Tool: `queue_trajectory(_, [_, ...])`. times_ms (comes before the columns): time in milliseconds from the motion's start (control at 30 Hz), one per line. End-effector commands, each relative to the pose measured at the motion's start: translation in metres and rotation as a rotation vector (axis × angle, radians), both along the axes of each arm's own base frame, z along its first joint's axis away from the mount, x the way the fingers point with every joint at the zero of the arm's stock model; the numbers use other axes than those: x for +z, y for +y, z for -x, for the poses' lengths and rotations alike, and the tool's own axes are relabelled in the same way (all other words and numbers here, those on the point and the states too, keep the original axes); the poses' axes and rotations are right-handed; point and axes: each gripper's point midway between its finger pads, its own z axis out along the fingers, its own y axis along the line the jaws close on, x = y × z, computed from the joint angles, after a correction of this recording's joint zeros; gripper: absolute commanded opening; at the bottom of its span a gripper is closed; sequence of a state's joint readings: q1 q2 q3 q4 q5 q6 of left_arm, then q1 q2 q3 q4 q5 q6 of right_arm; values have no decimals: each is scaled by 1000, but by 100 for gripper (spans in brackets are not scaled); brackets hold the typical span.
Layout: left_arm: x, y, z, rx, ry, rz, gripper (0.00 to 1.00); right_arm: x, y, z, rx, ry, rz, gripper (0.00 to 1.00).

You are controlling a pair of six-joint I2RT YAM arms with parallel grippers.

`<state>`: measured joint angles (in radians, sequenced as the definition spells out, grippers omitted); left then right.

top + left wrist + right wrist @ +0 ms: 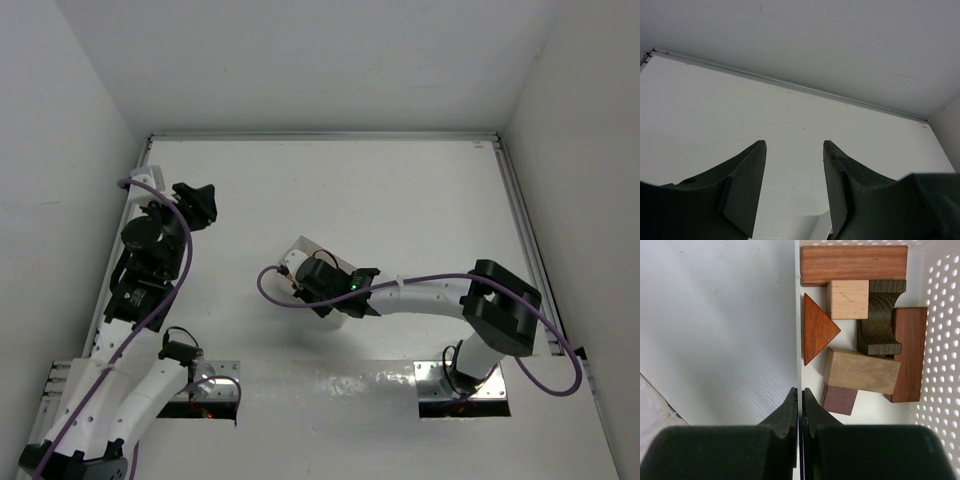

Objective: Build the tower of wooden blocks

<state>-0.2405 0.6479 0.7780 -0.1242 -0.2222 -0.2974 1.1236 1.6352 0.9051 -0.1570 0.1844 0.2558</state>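
Several wooden blocks lie inside a white box with a perforated wall (942, 340): a reddish-brown bar (853, 265), a pale cube (847, 299), an orange-red triangle (816, 330), a dark brown arch (879, 320), a second reddish bar (910, 355), a tan bar (862, 371) and a small purplish block (839, 399). My right gripper (800, 392) is shut on the box's thin left wall. In the top view it (300, 265) covers most of the box (318, 247). My left gripper (794, 145) is open and empty, far left (200, 205).
White walls close the table on the far side and both sides, with a metal rail (320, 136) along the far edge. A white corner (815, 227) shows low between my left fingers; I cannot tell what it is.
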Motion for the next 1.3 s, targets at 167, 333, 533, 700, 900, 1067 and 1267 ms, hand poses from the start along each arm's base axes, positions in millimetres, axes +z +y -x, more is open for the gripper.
queue_trajectory(167, [16, 1, 1, -2, -57, 18, 46, 36, 14, -9, -57, 25, -222, 0])
queue_trajectory(333, [14, -1, -1, -13, -48, 20, 46, 54, 22, -12, -56, 36, -297, 0])
queue_trajectory(533, [16, -2, -1, -16, -51, 24, 46, 63, 25, -16, -79, 70, -372, 0])
queue_trajectory(700, [17, -2, 0, -16, -52, 21, 46, 71, 25, -22, -103, 81, -425, 0])
queue_trajectory(900, [17, -1, 0, -16, -54, 23, 46, 79, 25, -29, -129, 107, -496, 0])
queue_trajectory(1067, [16, -2, 0, -17, -51, 24, 46, 85, 24, -37, -163, 139, -566, 0])
queue_trajectory(1267, [16, -2, 0, -19, -51, 27, 46, 98, 32, -51, -183, 161, -660, 0])
